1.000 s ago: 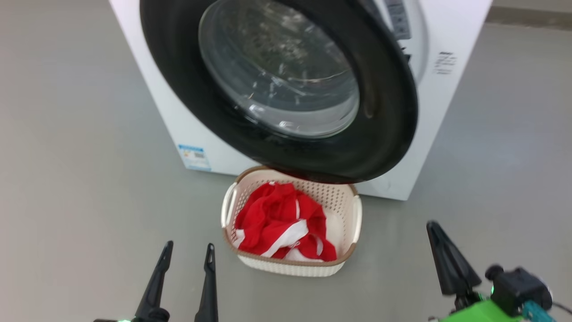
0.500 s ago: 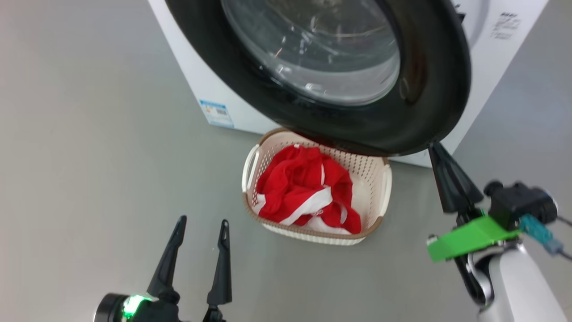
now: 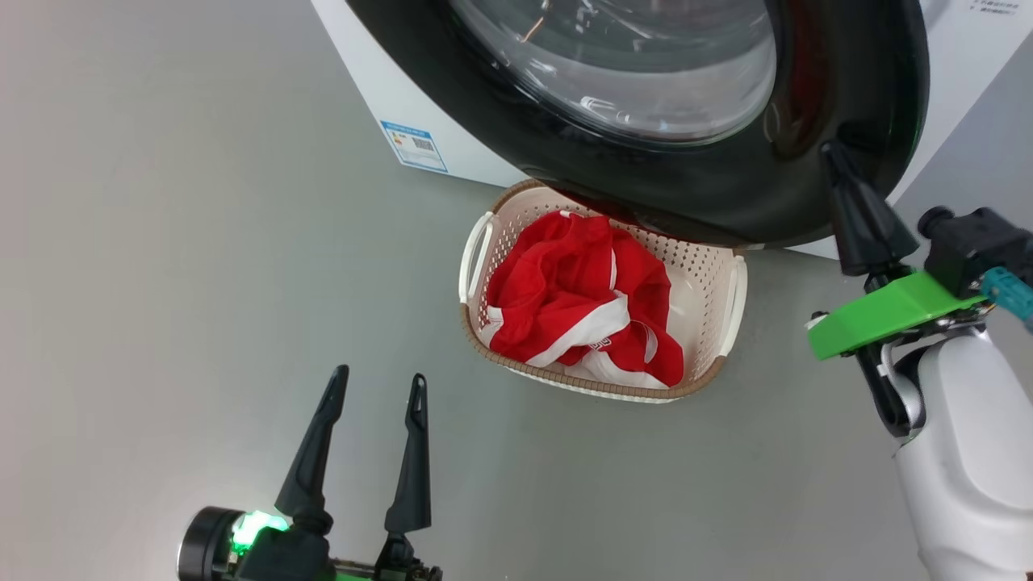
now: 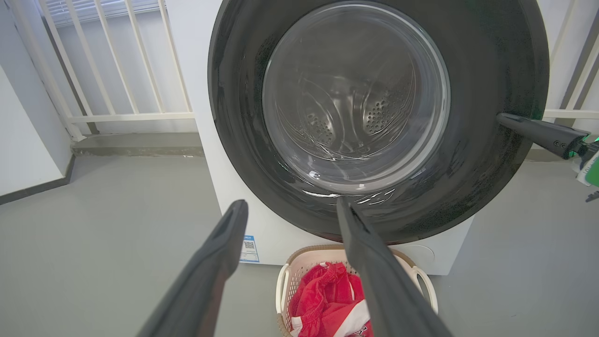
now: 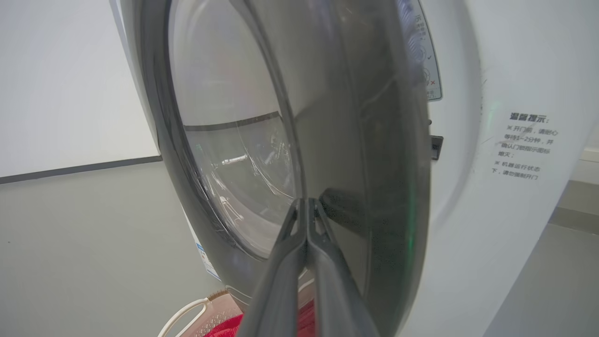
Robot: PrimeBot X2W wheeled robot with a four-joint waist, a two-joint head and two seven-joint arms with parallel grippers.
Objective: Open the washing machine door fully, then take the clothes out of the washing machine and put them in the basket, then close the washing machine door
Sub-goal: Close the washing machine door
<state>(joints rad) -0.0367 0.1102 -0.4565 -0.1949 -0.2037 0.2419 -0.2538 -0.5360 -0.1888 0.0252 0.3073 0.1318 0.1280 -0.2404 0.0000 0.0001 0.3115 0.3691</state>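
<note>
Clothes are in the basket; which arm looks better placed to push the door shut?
Probably right: the right gripper, shut, has its tips at the rim of the washing machine door; the left gripper sits open, away from it.

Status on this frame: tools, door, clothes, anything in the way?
Left tool open, idle. Right tool shut, tips at washing machine door rim; door ajar. Clothes in basket. Basket's far end under door.

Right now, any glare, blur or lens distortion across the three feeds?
Head view: sharp, white glints on the glass of the washing machine door. Left wrist view: wide-angle lens splays the railing bars; left end effector soft up close. Right wrist view: door rim soft at close range with a green glint; right end effector blurred too.
</note>
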